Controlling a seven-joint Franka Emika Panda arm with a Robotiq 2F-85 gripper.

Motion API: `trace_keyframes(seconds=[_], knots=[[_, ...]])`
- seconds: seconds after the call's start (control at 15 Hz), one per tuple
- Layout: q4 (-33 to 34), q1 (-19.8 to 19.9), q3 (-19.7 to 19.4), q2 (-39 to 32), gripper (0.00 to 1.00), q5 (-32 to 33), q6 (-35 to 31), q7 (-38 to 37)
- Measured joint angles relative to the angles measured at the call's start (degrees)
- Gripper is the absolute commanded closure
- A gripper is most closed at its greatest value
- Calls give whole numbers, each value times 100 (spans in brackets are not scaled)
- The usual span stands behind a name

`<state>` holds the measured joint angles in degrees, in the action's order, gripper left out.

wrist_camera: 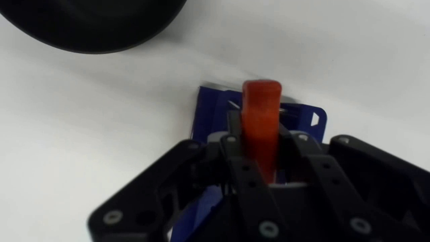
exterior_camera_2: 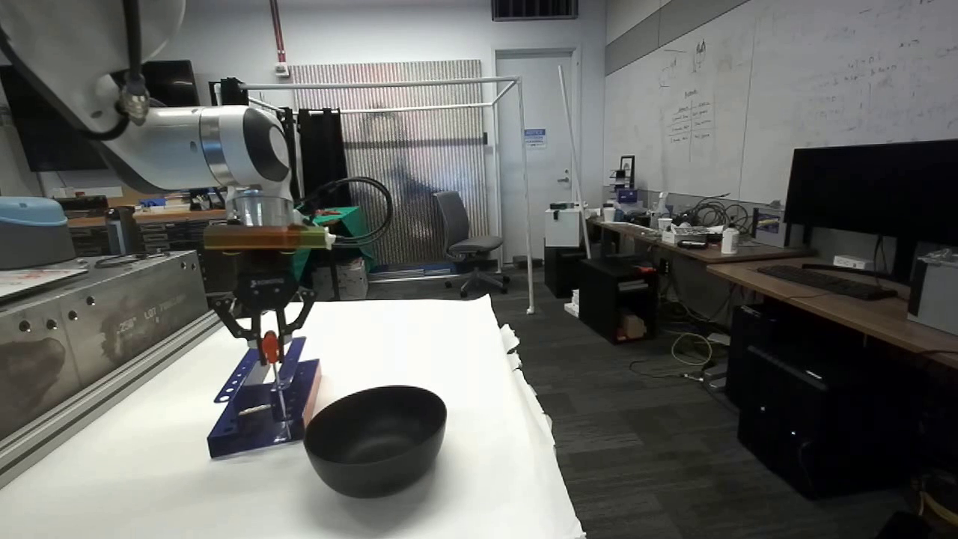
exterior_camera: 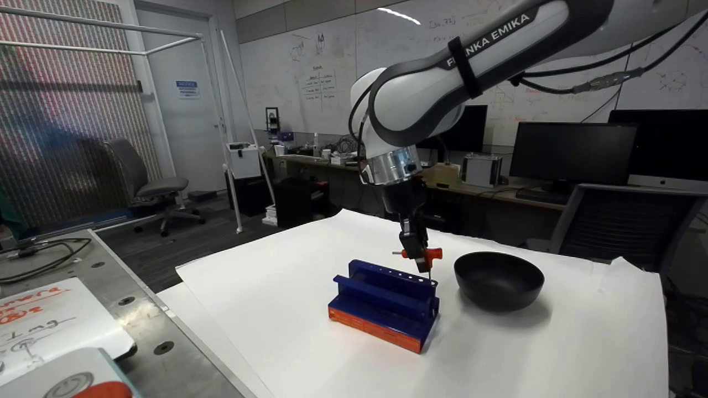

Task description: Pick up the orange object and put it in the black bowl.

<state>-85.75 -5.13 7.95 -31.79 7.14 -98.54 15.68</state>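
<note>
The orange object (exterior_camera: 434, 255) has an orange-red handle and a thin metal shaft pointing down. Its handle also shows in an exterior view (exterior_camera_2: 270, 346) and in the wrist view (wrist_camera: 261, 111). My gripper (exterior_camera: 422, 261) is shut on the handle, with a finger on each side (exterior_camera_2: 271, 358). It is above the near-bowl end of the blue block. The shaft reaches down to the block's holed ledge; I cannot tell whether the tip is still in a hole. The black bowl (exterior_camera: 498, 282) stands upright beside the block and shows in the wrist view (wrist_camera: 90, 30) at upper left.
The blue ridged block (exterior_camera: 376, 309) with an orange-red base edge stands under my gripper and also shows in an exterior view (exterior_camera_2: 254, 438). White paper (exterior_camera: 265, 298) covers the table. A metal bench (exterior_camera: 160, 331) runs along one side.
</note>
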Motion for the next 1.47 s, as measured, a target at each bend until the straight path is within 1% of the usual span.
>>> trace_keyframes(seconds=[0.07, 0.4, 0.6, 0.8, 1.0, 1.27, 1.47], knots=[[0, 0, -2, 12, 90, 2, 0, -1], [0, -26, -2, 167, 91, 2, 28, -48], [-4, -96, -2, 493, 91, 2, 104, -332], [-7, -263, -79, 932, 90, 159, 313, -1147], [-49, -409, -220, 1170, 90, 590, 388, -1938], [-302, -464, -468, 1069, 90, 1176, 393, -2897], [-452, -461, -690, 680, 90, 1310, 518, -3521]])
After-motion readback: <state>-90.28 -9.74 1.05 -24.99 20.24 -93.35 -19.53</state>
